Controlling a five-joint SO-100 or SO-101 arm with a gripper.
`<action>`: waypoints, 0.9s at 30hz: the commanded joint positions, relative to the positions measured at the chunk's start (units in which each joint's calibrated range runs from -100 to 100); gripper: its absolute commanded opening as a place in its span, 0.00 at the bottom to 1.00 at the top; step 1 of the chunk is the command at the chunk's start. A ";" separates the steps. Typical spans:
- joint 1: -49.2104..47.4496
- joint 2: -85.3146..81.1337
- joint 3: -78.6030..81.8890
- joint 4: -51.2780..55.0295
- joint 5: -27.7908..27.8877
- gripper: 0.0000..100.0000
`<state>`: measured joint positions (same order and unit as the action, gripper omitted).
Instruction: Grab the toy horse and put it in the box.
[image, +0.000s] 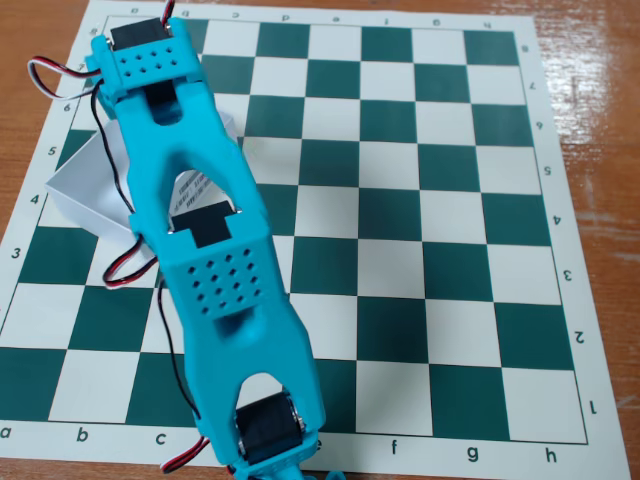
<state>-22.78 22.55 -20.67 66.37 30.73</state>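
One matte turquoise plastic arm (205, 270), pierced with small round holes, stretches over a green-and-white chessboard mat (420, 240) lying on a glossy wooden table (600, 120). One white cardboard box (85, 190) peeks out under the arm's left side. The gripper's fingers are hidden, so their opening cannot be told; the toy horse is hidden too.
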 joint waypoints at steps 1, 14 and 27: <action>2.14 -7.33 -2.59 2.40 0.21 0.24; 11.64 -31.67 20.35 6.55 0.01 0.00; 23.35 -62.11 59.41 7.05 1.38 0.00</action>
<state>-1.79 -33.02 33.00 73.03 31.51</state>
